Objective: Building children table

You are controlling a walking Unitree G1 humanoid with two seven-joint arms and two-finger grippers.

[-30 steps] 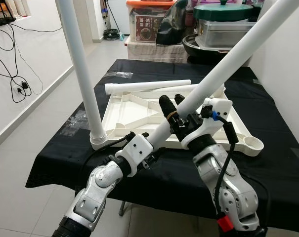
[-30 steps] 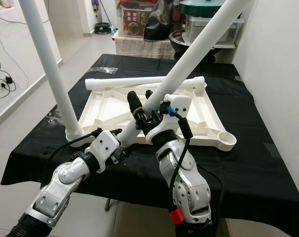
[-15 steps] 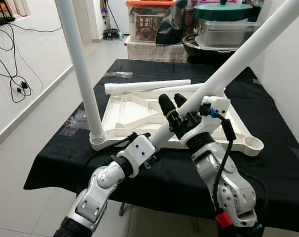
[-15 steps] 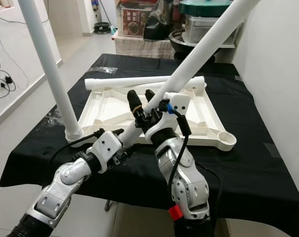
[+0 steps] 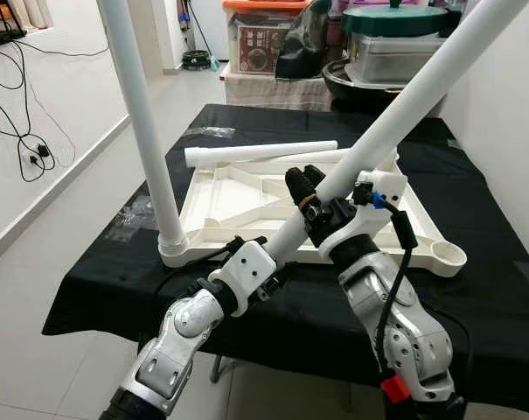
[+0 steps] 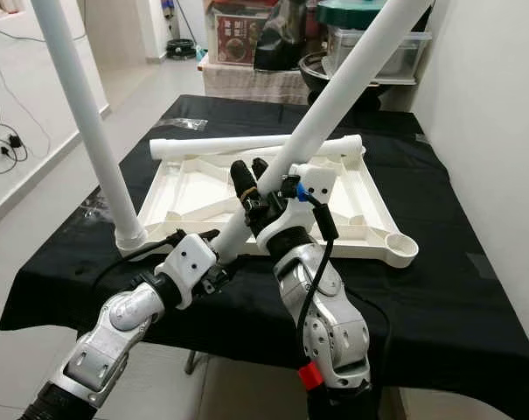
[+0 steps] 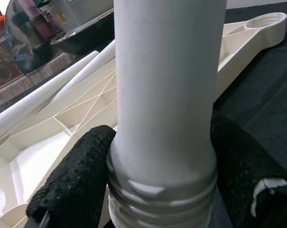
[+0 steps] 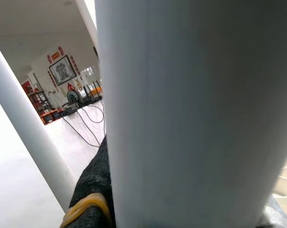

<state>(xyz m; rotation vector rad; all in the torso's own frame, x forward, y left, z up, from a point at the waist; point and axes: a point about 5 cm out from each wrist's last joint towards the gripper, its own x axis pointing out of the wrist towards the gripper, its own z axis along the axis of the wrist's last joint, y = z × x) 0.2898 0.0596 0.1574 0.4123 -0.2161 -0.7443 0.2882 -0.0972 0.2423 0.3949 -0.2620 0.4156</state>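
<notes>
Grippers both clamp one white table leg [image 5: 404, 101]; the left gripper [image 7: 157, 190] holds its threaded lower end between two black fingers [image 7: 69, 185], and the right gripper [image 5: 312, 194] grips the shaft higher up, so the leg slants up and to the right over the worktop [image 5: 474, 289]; compared with half a second ago, the right gripper has slid slightly up and inward on the shaft and the left arm has crept forward, while the leg's slant is nearly unchanged; this suggests the robot is steering the threaded end toward a socket, though that end is not yet seated; beneath lies the upturned white tabletop [image 5: 238, 197] on a black cloth; counted: four legs, namely the held one, one standing leg [image 5: 146, 131] already upright in the near left corner, and two loose legs [image 5: 260, 154] lying along the far edge; one open corner socket [image 5: 446, 256] shows at the near right.
</notes>
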